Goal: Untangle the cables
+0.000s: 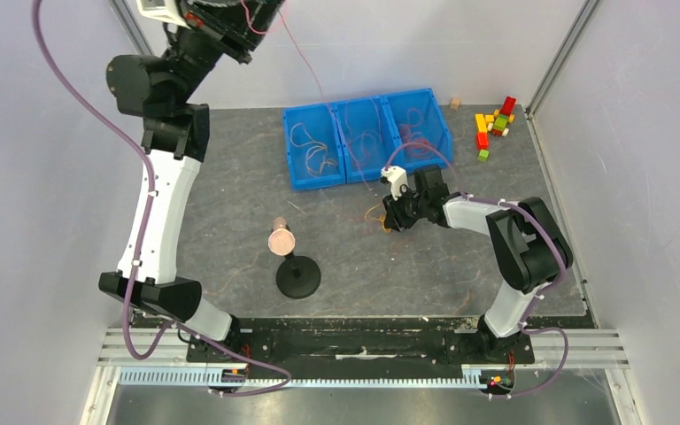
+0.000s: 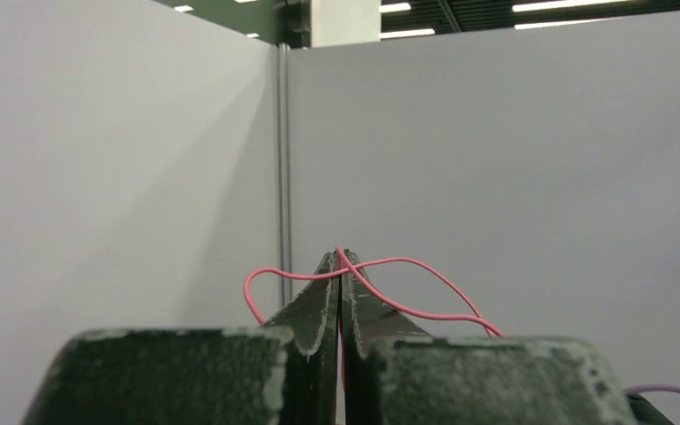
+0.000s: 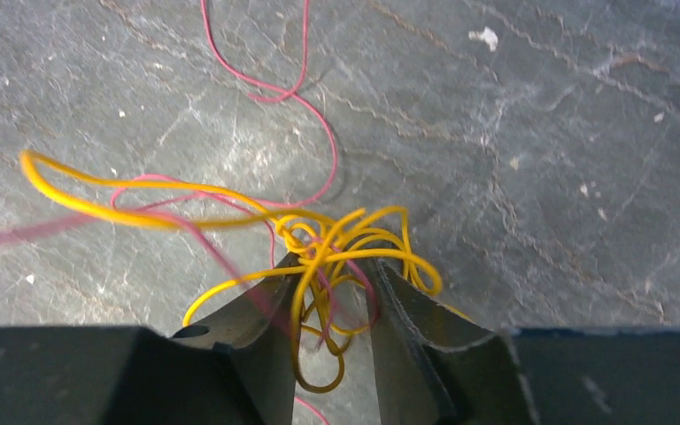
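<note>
Up high over the far left corner of the worktop (image 1: 230, 195), the left end effector (image 2: 343, 258) is pinched shut on a red-pink cable (image 2: 407, 260), which slants down toward right-centre. Down there the right end effector (image 3: 332, 270) stands narrowly parted astride the yellow cable tangle (image 3: 319, 235), near the blue bins (image 1: 367, 142).

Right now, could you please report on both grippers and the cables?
Left gripper raised, shut on red-pink cable. Right gripper low at table, jaws around yellow tangle, grip unclear. Same red-pink cable threaded through it.
</note>
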Tool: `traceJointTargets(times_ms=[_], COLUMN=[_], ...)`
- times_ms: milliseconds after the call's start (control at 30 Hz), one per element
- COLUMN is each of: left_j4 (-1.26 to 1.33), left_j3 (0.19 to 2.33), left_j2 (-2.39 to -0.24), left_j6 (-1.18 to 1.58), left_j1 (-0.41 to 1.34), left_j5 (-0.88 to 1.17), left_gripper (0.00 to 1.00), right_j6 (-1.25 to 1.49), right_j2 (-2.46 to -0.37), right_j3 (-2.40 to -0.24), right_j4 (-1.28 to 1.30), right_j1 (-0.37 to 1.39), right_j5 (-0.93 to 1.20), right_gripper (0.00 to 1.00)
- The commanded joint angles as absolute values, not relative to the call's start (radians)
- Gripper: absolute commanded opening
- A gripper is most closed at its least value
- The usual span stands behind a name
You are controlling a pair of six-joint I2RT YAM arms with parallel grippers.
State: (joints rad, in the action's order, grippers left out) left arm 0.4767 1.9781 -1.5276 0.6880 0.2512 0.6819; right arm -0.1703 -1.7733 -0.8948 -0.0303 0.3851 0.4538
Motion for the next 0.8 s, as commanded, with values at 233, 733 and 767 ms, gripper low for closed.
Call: traceJointTargets(times_ms=[233, 733, 767], left_j4=[0.487, 0.479, 0.479], left_j3=[2.197, 2.405, 2.404], left_j2=[-1.611, -1.753, -1.755], left_j6=[0.736, 0.805, 0.814], left_j1=[0.197, 0.179, 0.179], left_j5=[0.593, 0.549, 0.549], left_gripper=[0.02, 0.02, 0.02], right_j6=[-0.186, -0.286, -0.294], right_j2=[-1.703, -1.652, -1.644], right_j3=[-0.832, -0.805, -0.807], right_j4=[0.192, 0.334, 0.339], right_j1=[0.297, 0.236, 0.236], right_j5=[0.429, 0.426, 0.422], right_gripper=[0.36, 0.45, 0.45])
